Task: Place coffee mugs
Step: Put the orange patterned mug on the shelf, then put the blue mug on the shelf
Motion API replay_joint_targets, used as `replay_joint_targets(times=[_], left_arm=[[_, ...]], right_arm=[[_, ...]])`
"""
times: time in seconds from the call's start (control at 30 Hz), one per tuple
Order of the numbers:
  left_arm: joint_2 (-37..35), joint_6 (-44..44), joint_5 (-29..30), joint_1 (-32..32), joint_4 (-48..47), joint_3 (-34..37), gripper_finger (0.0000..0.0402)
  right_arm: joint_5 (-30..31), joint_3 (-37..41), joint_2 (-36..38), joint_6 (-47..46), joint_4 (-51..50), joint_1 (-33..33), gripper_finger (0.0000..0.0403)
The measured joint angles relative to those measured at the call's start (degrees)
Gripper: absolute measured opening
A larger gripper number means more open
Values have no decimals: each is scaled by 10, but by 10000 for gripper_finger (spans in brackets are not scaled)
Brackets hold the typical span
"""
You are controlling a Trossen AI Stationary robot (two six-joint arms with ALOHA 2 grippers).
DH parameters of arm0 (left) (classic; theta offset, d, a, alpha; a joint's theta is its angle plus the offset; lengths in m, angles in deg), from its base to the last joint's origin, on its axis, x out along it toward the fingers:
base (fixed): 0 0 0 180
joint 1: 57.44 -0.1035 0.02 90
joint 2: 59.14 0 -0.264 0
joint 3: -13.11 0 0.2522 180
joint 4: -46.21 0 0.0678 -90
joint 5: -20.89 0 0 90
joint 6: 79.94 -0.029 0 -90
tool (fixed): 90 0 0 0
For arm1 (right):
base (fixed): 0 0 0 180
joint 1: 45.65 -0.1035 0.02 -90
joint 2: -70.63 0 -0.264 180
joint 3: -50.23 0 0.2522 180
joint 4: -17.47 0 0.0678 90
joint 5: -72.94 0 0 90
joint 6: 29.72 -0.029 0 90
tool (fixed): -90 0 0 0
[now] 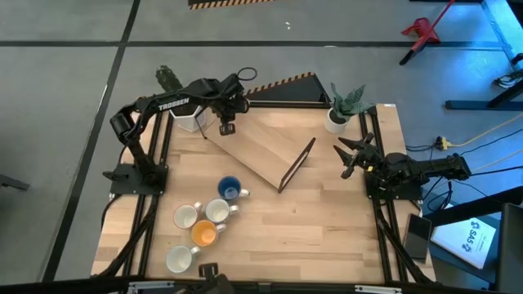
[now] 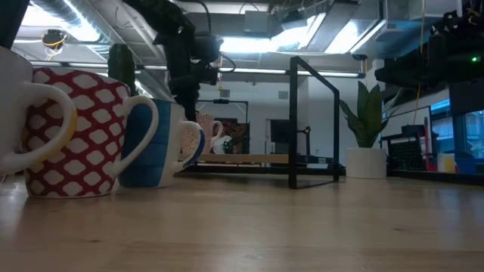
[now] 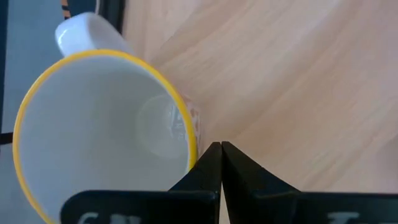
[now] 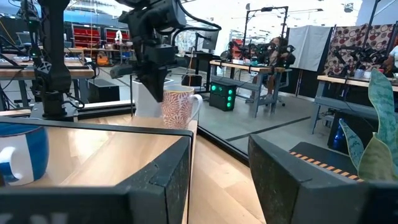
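A mug with a red pattern, a yellow rim and a white inside (image 3: 106,124) stands upright on the light wooden board (image 1: 261,147) at the table's far left; the right wrist view shows this mug (image 4: 179,109) too. My left gripper (image 3: 221,144) is shut and points down right beside its rim, on the side away from the handle (image 3: 87,31). Five more mugs stand in a group at the near left: a blue one (image 1: 230,188), an orange-inside one (image 1: 204,234) and three white ones (image 1: 186,216). My right gripper (image 1: 351,155) waits open at the right edge. My left gripper has its shut fingers (image 3: 205,165) pointing down from above, right against the outside of the mug's rim (image 3: 191,140), opposite the handle. No wall lies between the fingers. Whether a finger touches the mug, I cannot tell. The mug rests on the board.
A black frame (image 1: 296,163) stands upright at the board's right end. A white plant pot (image 1: 337,118) sits at the far right corner, and another (image 1: 188,121) sits under my left arm at the far left. Bare wood lies in the middle and near right.
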Motion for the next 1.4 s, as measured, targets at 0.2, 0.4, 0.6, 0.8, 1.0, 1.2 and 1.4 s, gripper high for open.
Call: replay_joint_targets(times=[0.2, 0.4, 0.6, 0.8, 1.0, 1.2, 1.4], left_arm=[[0, 7, 4, -12, 3, 0, 0], [-11, 18, 0, 18, -48, 0, 0], [-99, 73, -40, 99, -106, -13, 0], [-172, 216, -115, 192, -126, -3, 18], [-171, 209, -169, 261, -102, 88, 65], [-162, 230, -172, 265, -41, 161, 120], [-162, 252, -170, 264, -28, 167, 160]], right_arm=[[0, 0, 0, 0, 0, 0, 150], [0, 0, 0, 0, 0, 0, 150], [0, 0, 0, 0, -2, 0, 150], [0, 0, 0, 0, -2, 0, 150], [0, 0, 0, 0, -10, 0, 150], [0, 0, 0, 0, -14, 0, 150], [-1, 0, 0, 0, -14, 0, 150]])
